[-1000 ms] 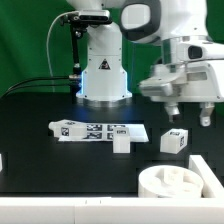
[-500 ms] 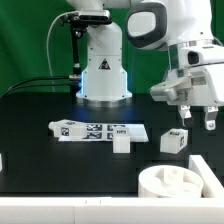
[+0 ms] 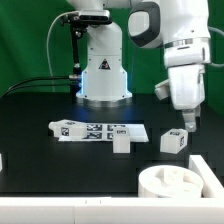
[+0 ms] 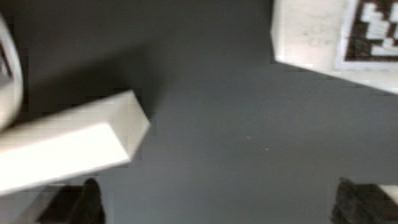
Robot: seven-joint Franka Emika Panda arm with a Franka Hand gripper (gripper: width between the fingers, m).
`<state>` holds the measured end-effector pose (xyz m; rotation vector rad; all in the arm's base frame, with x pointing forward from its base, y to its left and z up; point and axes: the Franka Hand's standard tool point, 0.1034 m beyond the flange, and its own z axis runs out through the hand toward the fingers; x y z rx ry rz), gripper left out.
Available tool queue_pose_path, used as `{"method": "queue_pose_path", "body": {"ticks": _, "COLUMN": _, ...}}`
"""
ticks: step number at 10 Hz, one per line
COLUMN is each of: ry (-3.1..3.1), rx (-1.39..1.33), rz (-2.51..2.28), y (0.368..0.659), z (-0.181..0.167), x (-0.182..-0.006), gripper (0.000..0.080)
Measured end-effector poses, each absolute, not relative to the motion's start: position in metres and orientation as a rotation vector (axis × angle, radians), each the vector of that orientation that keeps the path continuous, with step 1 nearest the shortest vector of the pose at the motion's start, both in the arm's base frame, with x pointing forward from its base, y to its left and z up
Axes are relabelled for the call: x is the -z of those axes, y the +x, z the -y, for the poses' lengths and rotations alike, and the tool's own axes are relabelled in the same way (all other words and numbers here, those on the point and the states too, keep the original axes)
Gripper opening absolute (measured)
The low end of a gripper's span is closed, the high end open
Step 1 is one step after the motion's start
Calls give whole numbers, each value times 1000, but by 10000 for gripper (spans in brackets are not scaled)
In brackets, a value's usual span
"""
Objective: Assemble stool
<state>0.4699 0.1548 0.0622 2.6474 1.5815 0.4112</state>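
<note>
The stool looks barely begun: the gripper [image 3: 190,120], fingers spread and empty, hangs just above one loose leg [image 3: 175,141], the bare seat [image 3: 172,185] lies on the counter [image 3: 40,120] near that leg, and another leg [image 3: 121,142] stands well aside, unfitted.

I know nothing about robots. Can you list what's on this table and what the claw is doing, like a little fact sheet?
seat: round white disc at the front, no legs seen on it
right leg: loose white block on the table
marker board: flat, mid-table
middle leg: loose, just in front of the marker board
gripper: open, empty, hanging close above the right leg
</note>
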Motion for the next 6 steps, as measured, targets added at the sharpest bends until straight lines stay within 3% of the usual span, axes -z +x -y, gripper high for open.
{"method": "queue_pose_path", "body": {"ticks": 5, "ry": 2867, "rx": -443, "rz": -1225, "y": 472, "z": -151, "x": -62, "gripper": 649}}
{"method": "queue_pose_path", "body": {"ticks": 6, "ry": 2991, "rx": -404, "rz": -959, "y": 473, "z": -139, "x": -60, "gripper": 649}}
